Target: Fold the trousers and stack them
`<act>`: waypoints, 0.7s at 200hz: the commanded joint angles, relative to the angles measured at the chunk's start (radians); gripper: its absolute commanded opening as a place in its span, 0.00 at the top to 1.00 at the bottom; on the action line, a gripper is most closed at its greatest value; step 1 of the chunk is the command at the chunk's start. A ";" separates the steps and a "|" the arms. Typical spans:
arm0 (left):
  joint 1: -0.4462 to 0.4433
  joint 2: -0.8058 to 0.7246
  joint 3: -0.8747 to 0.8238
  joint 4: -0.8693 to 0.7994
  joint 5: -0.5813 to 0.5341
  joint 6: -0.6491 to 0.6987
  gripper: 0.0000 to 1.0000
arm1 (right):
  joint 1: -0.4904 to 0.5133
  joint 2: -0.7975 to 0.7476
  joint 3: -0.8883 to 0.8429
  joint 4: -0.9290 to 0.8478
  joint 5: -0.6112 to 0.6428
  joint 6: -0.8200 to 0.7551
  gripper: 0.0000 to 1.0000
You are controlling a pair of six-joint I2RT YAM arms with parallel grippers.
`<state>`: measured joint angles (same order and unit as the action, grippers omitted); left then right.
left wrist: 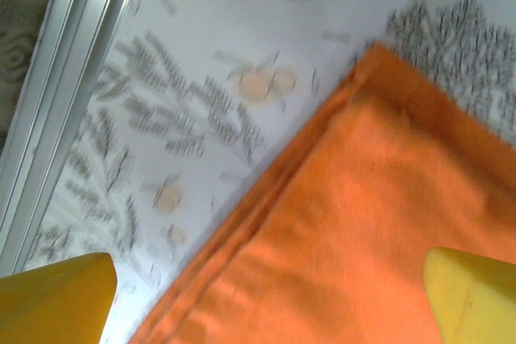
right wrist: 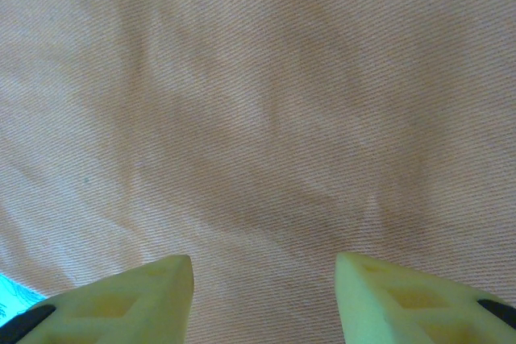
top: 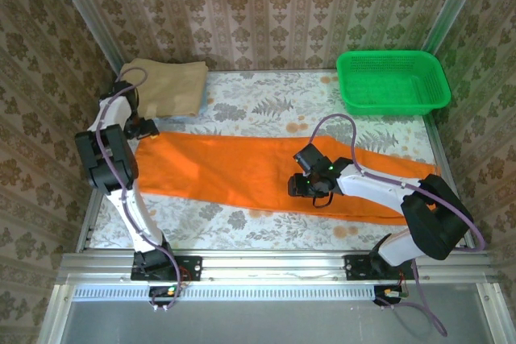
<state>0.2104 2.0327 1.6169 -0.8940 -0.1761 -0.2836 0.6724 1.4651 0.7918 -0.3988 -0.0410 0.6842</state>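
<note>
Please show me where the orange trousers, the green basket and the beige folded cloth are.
orange trousers (top: 226, 171): top external view, middle of the flat fabric.
green basket (top: 385, 55): top external view, its far rim.
beige folded cloth (top: 169, 86): top external view, middle of its upper side.

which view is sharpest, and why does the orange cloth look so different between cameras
Top external view: sharp, evenly lit, the trousers vivid orange. Left wrist view: softly blurred, trouser edge and table print smeared. Right wrist view: washed out, the trousers pale pinkish, weave visible, fingers slightly soft.
</note>
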 commanded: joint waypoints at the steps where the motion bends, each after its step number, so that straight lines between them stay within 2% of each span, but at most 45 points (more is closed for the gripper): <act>1: 0.023 -0.086 -0.042 -0.071 0.010 0.010 0.11 | 0.006 -0.025 -0.001 0.009 0.017 0.002 0.49; 15: 0.029 -0.084 -0.097 -0.049 0.052 0.026 0.12 | 0.005 -0.028 -0.006 0.023 0.007 0.002 0.48; 27: 0.031 -0.057 -0.120 -0.042 0.115 0.042 0.18 | 0.005 -0.037 -0.011 0.025 0.006 0.003 0.48; 48: 0.030 -0.010 -0.150 -0.031 0.127 0.049 0.23 | 0.005 -0.060 -0.018 0.013 0.014 -0.005 0.48; 83: 0.038 0.062 -0.151 -0.033 0.123 0.047 0.22 | 0.000 -0.118 -0.020 -0.022 0.034 -0.011 0.48; 92: 0.041 0.089 -0.134 -0.048 0.123 0.052 0.25 | 0.000 -0.135 -0.022 -0.028 0.039 -0.010 0.47; 99: 0.044 0.096 -0.127 -0.050 0.136 0.053 0.30 | -0.002 -0.146 -0.022 -0.034 0.041 -0.010 0.47; 107: 0.047 0.098 -0.122 -0.045 0.147 0.051 0.43 | -0.004 -0.158 -0.021 -0.044 0.047 -0.012 0.47; 124: 0.051 0.100 -0.118 -0.042 0.175 0.049 0.59 | -0.014 -0.182 -0.009 -0.065 0.054 -0.015 0.47; 140: 0.047 0.105 -0.111 -0.047 0.186 0.060 0.63 | -0.019 -0.208 0.001 -0.083 0.065 -0.015 0.47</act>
<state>0.2478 2.0712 1.5127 -0.9291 0.0029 -0.2398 0.6643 1.3014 0.7788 -0.4232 -0.0296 0.6800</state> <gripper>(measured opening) 0.398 0.527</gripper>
